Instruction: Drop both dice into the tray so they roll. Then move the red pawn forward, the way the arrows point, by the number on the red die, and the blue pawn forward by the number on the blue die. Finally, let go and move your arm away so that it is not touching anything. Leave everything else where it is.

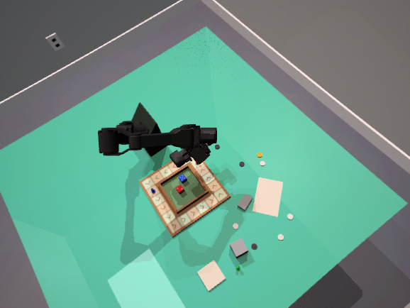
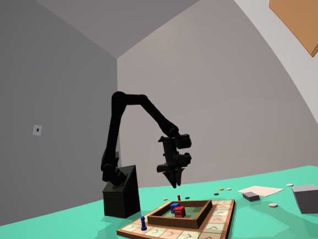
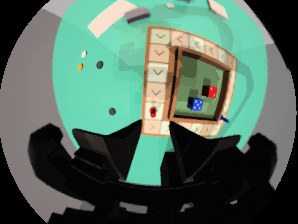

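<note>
On the green desk, the wrist view bares the red pawn, mostly hidden from above, beyond the half-open, empty gripper.

The bent arm holds its end effector pointing down, partly open.

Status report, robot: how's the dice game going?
Gripper part-open, holding nothing. Both dice in tray. Red pawn upright on board.
</note>
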Controlling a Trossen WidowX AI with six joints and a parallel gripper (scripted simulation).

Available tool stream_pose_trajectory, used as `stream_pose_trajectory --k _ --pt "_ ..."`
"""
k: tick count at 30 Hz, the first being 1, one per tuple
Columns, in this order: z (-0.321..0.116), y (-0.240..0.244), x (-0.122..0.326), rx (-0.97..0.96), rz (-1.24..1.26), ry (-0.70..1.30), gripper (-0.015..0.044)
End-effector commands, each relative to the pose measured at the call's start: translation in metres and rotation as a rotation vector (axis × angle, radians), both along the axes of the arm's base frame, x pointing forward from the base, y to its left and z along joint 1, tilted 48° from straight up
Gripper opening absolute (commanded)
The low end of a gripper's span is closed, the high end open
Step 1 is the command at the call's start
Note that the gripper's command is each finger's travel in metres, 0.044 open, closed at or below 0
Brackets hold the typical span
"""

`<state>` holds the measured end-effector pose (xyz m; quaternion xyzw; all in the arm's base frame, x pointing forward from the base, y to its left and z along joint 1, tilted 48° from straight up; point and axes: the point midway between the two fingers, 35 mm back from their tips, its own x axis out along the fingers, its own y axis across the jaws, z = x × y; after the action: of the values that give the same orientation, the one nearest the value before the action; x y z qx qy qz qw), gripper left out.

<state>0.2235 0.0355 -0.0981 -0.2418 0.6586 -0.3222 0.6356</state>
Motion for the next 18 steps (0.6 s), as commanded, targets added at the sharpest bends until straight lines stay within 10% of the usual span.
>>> stream_pose_trajectory --k 1,18 --pt "-0.004 0.0 -0.004 -0.004 -0.04 -0.031 0.02" --pt "-0.021 -0.017 -0.005 -0.005 -0.039 -0.031 0.02"
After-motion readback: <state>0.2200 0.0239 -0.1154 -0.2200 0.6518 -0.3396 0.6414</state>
